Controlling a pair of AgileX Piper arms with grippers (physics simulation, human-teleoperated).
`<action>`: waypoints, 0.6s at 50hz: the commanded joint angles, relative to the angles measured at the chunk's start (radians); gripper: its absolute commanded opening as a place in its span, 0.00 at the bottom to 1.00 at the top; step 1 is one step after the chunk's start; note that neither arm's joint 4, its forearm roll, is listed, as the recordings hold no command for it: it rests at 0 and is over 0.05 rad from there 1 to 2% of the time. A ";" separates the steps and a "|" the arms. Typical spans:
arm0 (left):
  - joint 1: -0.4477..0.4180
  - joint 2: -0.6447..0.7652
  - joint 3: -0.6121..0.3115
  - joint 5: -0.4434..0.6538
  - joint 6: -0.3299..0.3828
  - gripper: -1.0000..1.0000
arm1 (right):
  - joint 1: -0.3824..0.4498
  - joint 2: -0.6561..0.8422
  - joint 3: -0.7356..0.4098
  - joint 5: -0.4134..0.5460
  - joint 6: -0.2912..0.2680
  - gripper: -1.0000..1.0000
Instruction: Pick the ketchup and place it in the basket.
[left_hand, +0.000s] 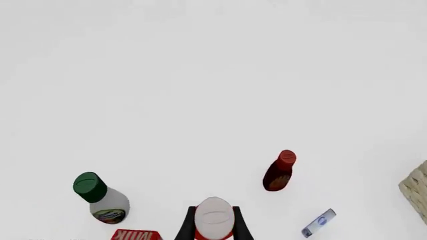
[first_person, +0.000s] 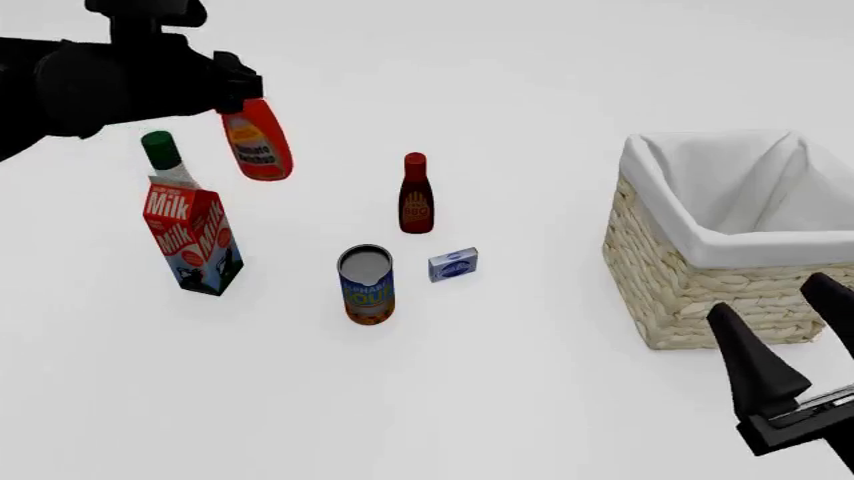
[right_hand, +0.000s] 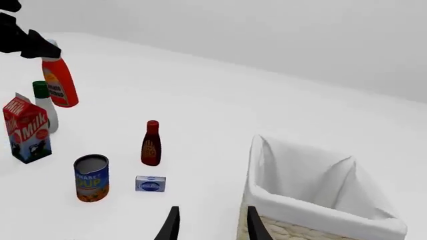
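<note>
The ketchup (first_person: 258, 140), a bright red squeeze bottle with an orange-yellow label, hangs in the air at the far left, tilted, above the table. My left gripper (first_person: 240, 88) is shut on its white cap end. In the left wrist view the white cap (left_hand: 214, 218) sits between the black fingers (left_hand: 185, 227). The ketchup also shows in the right wrist view (right_hand: 60, 82). The wicker basket (first_person: 694, 290) with white lining stands at the right. My right gripper (first_person: 801, 330) is open and empty in front of the basket; its fingers (right_hand: 171, 225) show in the right wrist view beside the basket (right_hand: 320, 210).
A milk carton (first_person: 191, 238), a green-capped bottle (first_person: 163, 155), a slim dark-red bottle (first_person: 416, 195), a soup can (first_person: 366, 284) and a small blue-white box (first_person: 454, 265) stand on the white table left of the basket.
</note>
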 joint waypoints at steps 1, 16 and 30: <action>-0.049 -0.139 0.050 0.058 0.018 0.00 | 0.122 0.078 -0.053 -0.035 -0.033 1.00; -0.134 -0.261 0.099 0.144 0.043 0.00 | 0.232 0.308 -0.175 -0.118 -0.054 1.00; -0.190 -0.343 0.133 0.198 0.062 0.00 | 0.320 0.442 -0.281 -0.127 -0.075 1.00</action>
